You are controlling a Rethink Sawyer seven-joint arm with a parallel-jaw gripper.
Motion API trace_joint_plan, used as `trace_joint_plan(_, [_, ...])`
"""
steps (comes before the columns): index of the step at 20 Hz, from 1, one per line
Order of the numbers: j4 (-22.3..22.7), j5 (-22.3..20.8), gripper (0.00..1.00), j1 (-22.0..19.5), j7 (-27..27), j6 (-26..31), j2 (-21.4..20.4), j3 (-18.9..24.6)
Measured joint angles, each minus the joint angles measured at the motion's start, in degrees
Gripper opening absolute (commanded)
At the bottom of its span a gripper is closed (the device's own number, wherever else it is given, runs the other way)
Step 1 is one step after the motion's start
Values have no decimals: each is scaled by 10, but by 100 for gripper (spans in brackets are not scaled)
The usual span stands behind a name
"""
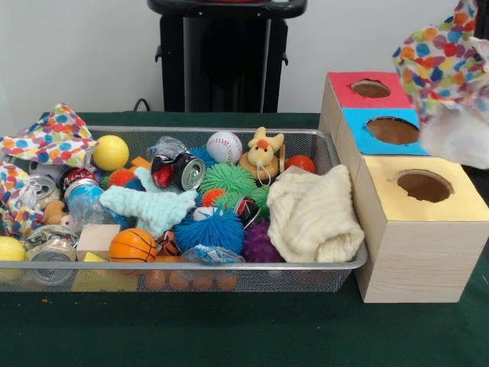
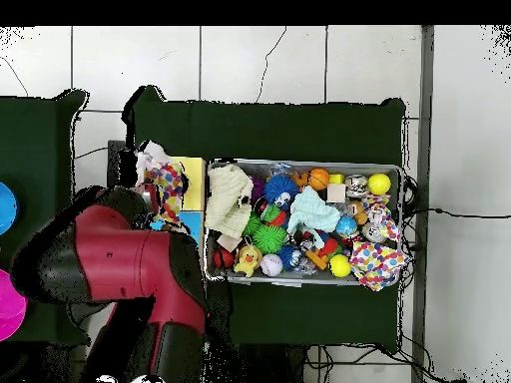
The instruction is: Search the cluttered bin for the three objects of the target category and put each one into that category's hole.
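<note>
The wire mesh bin (image 1: 336,264) (image 2: 299,163) is full of toys. Two polka-dot cloths lie in it: one over the rim at the far left (image 1: 55,138) (image 2: 377,265), one at the left edge (image 1: 11,195) (image 2: 377,211). A third polka-dot cloth (image 1: 442,65) (image 2: 168,190) hangs in the air at the right, above the boxes. My gripper (image 2: 152,191) holds it from above and is mostly hidden by the cloth and the arm. The yellow-topped box (image 1: 458,200) (image 2: 191,170) stands nearest the camera in the front view, its round hole (image 1: 424,186) open and just below the cloth.
A blue-topped box (image 1: 359,138) and a red-topped box (image 1: 344,88) stand behind the yellow one. A cream waffle-knit cloth (image 1: 313,218) (image 2: 230,194) and a mint fuzzy cloth (image 1: 149,206) lie in the bin among balls, cans and a plush toy (image 1: 261,153).
</note>
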Motion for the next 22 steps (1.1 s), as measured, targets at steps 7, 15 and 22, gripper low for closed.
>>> trace_joint_plan(7, [-19, 1, 0, -3, 0, 4, 1, 2])
trace_joint_plan(15, [11, 0, 0, -42, 0, -71, -5, 36])
trace_joint_plan(22, [63, -22, 0, -100, 0, -224, -2, 82])
